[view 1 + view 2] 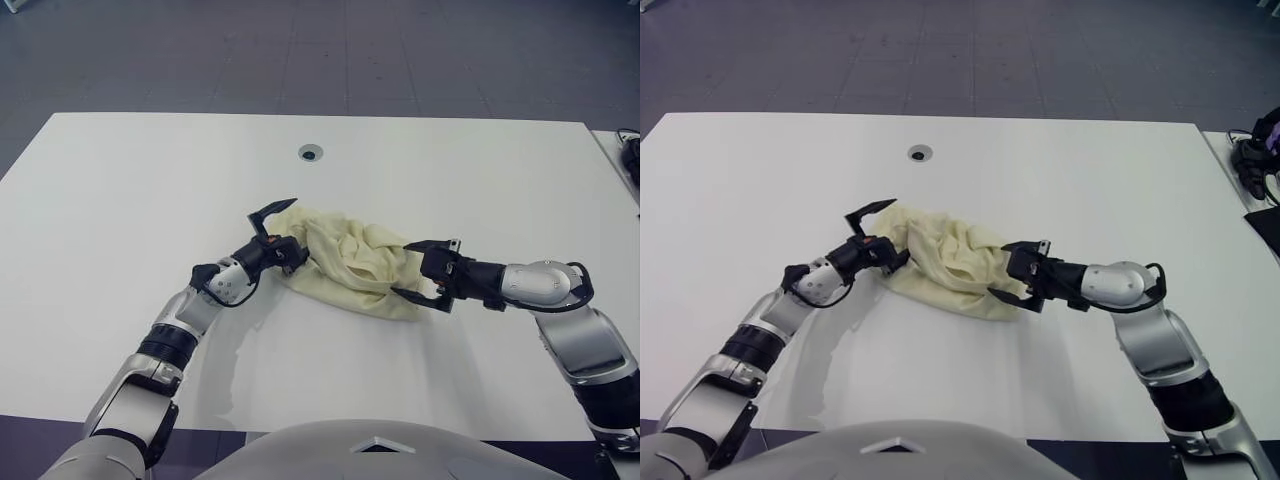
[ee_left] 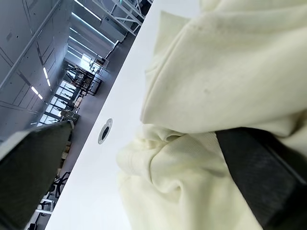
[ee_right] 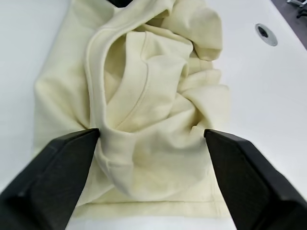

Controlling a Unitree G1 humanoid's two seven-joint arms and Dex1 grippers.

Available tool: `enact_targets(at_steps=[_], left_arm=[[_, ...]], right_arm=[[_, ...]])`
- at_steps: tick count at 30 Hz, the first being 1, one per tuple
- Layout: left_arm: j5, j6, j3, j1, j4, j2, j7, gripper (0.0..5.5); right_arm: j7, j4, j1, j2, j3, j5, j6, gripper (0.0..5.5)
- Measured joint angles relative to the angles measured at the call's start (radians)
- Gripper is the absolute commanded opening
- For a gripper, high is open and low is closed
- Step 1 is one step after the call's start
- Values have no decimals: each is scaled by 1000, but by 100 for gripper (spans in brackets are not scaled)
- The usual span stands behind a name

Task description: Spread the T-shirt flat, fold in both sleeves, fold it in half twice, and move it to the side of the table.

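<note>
A pale yellow T-shirt lies crumpled in a heap at the middle of the white table. My left gripper is at the shirt's left edge and is open, one finger raised above the cloth and the other low against it. In the left wrist view the T-shirt bulges close by, with a dark finger lying on it. My right gripper is at the shirt's right edge, open. Its two fingers straddle a bunched fold of the T-shirt near the collar.
A round cable hole sits in the table behind the shirt. Dark gear lies on a second surface past the table's right edge. Bare table surrounds the shirt on all sides.
</note>
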Motion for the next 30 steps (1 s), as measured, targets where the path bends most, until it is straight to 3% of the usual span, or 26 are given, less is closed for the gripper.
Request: enact_targets(at_steps=[12,20,25,30], left_arm=[[2,-19,-15,-18,26,8,12,540],[1,-11,-13,-1,-3,26,8,540],[-98,46,3,114,-192,110,-132,540],[-236,234,10,288,-506,174,-314,540]], right_arm=[[44,-26,27,-34,31,29,62,154],[-23,-11,21,-21,44,0,75,13],[-82,27,-61,25,-12,20,58,1],[-154,79,-121,97,-66,50,5,1]])
